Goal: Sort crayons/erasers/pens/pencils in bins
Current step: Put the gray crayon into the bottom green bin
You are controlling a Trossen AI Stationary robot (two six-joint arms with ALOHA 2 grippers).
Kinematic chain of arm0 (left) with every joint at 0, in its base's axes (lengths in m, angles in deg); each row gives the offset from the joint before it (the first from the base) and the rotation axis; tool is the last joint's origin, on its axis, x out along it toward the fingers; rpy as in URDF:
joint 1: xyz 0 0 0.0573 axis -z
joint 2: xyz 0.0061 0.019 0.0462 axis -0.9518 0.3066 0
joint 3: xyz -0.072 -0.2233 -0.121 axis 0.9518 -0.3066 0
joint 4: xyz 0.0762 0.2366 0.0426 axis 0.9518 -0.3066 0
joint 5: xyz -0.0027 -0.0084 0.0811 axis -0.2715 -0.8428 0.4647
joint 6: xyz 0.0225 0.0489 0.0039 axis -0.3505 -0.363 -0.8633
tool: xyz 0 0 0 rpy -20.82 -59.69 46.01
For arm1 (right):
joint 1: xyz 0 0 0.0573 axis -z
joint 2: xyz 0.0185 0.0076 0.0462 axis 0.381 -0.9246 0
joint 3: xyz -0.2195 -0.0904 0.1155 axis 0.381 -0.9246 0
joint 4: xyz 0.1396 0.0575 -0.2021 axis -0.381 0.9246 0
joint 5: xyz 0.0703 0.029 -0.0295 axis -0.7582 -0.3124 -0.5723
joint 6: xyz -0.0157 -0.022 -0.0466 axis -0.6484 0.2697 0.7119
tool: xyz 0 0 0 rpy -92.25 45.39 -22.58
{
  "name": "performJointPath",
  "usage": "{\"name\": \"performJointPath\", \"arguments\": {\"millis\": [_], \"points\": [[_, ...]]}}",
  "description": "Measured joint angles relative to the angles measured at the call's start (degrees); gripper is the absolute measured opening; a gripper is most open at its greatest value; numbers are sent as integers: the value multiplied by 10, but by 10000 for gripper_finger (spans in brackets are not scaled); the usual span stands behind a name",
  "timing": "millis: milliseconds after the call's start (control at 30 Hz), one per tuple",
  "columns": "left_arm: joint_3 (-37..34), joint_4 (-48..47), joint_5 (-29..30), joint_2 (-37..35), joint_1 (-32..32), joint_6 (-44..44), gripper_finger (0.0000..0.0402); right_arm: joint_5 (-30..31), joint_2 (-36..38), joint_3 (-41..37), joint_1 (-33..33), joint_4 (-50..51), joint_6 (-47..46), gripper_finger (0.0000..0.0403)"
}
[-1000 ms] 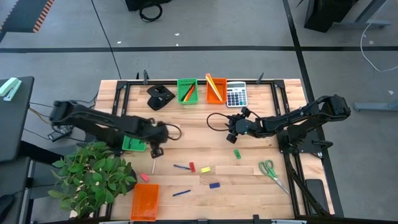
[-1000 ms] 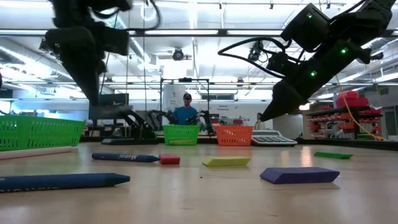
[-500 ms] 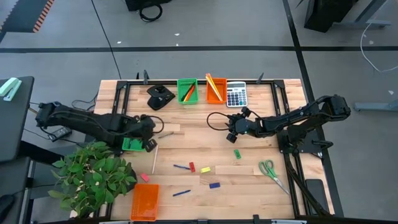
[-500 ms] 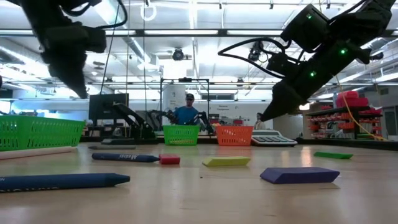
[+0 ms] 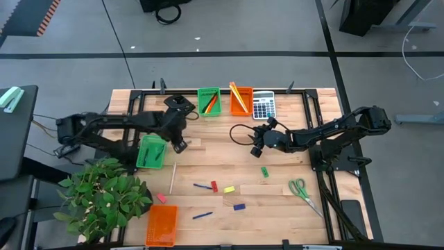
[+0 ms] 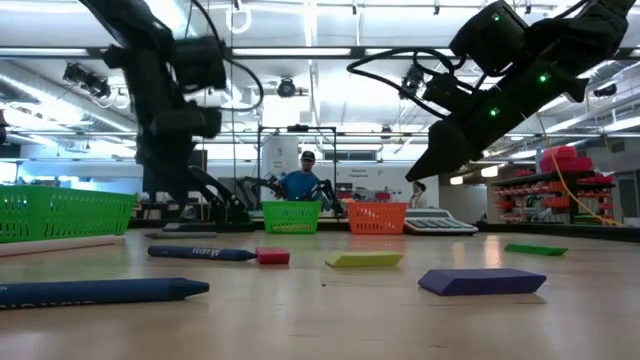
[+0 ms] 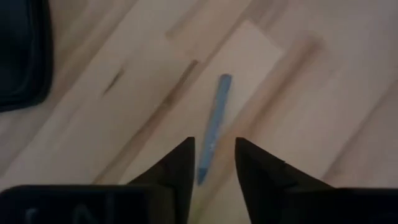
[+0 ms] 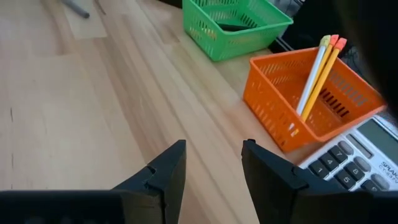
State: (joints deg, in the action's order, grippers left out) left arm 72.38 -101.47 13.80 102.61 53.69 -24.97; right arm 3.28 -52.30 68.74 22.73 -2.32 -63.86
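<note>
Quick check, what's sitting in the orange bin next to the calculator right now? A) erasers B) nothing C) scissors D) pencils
D: the right wrist view shows the pencils, with their pink eraser tips, leaning inside the orange bin beside the calculator; the high view shows the same yellow sticks in it.

Faint pale lettering runs along the dark blue crayon-like stick (image 6: 200, 253) lying on the wooden table, too small to make out. The grey calculator's keys (image 8: 367, 168) carry marks, likewise unreadable.
</note>
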Motion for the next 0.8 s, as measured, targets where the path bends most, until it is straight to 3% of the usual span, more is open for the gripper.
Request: {"name": "performJointPath", "arguments": {"millis": [267,600,800], "points": [[13,-1,-20,28,-51,-76,177,0,0,0,0,5,11,162],[13,56,-29,143,-93,-138,182,-6,0,0,-2,23,5,162],[16,54,-29,169,-98,-163,184,-6,0,0,-2,27,4,162]]}}
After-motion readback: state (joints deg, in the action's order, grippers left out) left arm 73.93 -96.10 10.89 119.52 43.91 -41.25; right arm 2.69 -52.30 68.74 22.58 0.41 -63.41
